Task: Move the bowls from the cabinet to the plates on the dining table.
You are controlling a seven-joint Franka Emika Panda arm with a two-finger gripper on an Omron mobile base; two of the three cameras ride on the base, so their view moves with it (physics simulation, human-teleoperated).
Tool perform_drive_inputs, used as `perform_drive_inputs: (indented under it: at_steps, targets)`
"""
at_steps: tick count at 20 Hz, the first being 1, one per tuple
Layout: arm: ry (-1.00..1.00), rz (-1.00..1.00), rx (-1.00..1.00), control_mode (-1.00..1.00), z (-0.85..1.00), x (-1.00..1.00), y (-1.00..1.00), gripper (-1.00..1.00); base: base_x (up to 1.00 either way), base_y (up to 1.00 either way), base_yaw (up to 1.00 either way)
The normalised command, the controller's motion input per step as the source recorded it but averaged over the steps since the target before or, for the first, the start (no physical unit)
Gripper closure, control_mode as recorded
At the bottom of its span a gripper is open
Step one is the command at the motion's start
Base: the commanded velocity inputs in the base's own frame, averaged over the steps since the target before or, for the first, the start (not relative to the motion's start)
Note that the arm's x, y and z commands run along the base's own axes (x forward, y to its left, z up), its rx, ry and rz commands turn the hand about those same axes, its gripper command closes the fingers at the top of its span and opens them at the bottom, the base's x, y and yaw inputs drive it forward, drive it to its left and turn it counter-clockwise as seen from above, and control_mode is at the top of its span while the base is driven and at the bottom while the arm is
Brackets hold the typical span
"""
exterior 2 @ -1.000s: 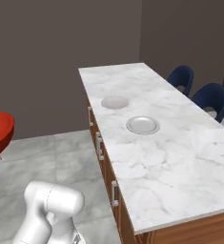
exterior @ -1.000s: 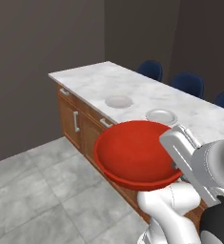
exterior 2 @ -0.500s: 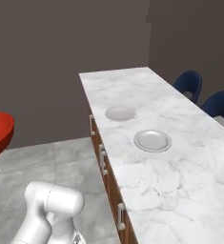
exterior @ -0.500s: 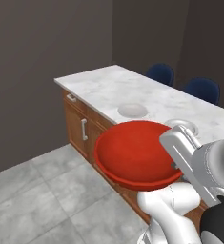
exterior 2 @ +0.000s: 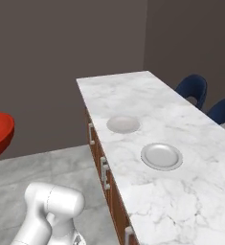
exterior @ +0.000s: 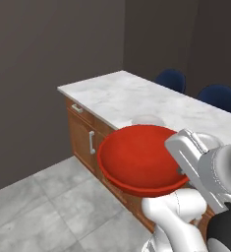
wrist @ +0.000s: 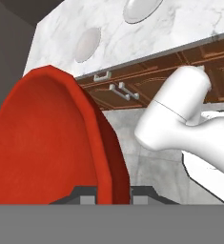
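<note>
Lower centre of the left base frame, I saw the gripper [wrist: 113, 199] clenched on the rim of the glossy red round bowl [exterior: 139, 157], held beside the long white marble dining table [exterior 2: 181, 191], two pale round plates [exterior 2: 161, 156] on top.

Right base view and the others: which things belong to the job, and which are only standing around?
Job: red bowl, held in the shut gripper; two plates; dining table.
Standing around: blue chairs; drawer handles; grey floor.
</note>
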Motion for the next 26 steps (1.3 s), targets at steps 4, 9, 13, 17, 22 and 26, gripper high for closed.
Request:
perform_drive_inputs:
  at_steps: [4, 9, 13, 17, 22, 26]
  targets:
    - [0.0, 0.0, 0.0, 1.0, 0.0, 0.0, 0.0, 1.0, 0.25, 0.22, -0.18]
    - [0.0, 0.0, 0.0, 1.0, 0.0, 0.0, 0.0, 1.0, 0.02, 0.03, -0.25]
    - [0.0, 0.0, 0.0, 1.0, 0.0, 0.0, 0.0, 1.0, 0.0, 0.01, -0.25]
    - [0.0, 0.0, 0.0, 1.0, 0.0, 0.0, 0.0, 1.0, 0.0, 0.01, -0.25]
    - [0.0, 0.0, 0.0, 1.0, 0.0, 0.0, 0.0, 1.0, 0.0, 0.01, -0.25]
    - [0.0, 0.0, 0.0, 1.0, 0.0, 0.0, 0.0, 1.0, 0.0, 0.01, -0.25]
